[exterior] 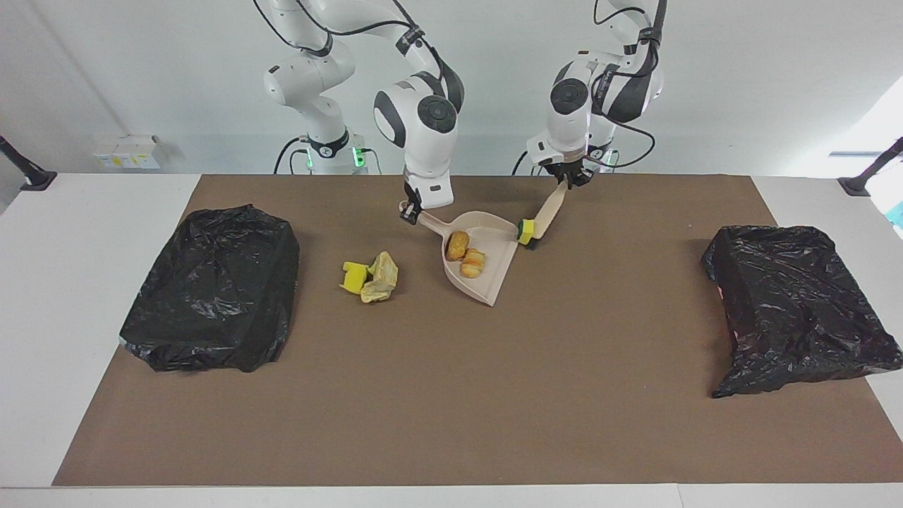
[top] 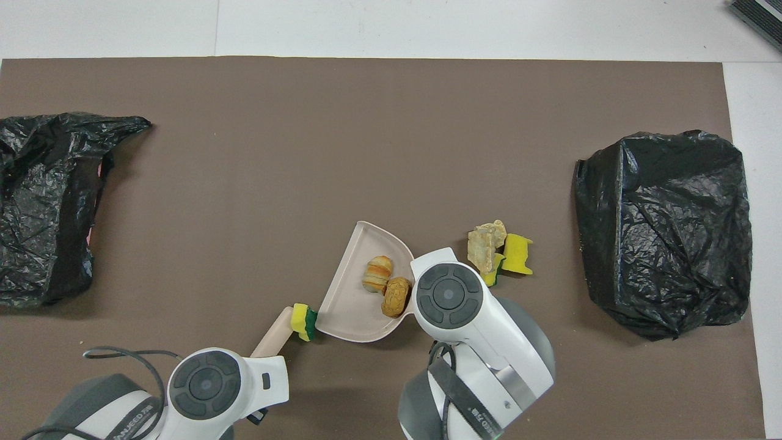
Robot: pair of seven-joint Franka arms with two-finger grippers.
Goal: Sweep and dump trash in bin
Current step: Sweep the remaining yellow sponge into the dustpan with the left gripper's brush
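My right gripper [exterior: 410, 212] is shut on the handle of the beige dustpan [exterior: 487, 282], which rests on the mat. Two golden-brown rolls [exterior: 465, 254] lie in the pan [top: 351, 305]. My left gripper [exterior: 566, 181] is shut on the top of the brush [exterior: 547, 212], which slants down to its black bristles on the mat. A yellow sponge chunk [exterior: 525, 231] sits between the bristles and the pan's outer corner, just outside the rim [top: 302, 322]. Two more yellow sponge chunks [exterior: 353, 276] and a beige paper wad [exterior: 381, 276] lie together on the mat, toward the right arm's end.
A bin lined with a black bag [exterior: 211, 286] stands at the right arm's end of the brown mat. A second black-bagged bin [exterior: 797, 303] stands at the left arm's end. Both arms' wrists cover the grippers in the overhead view.
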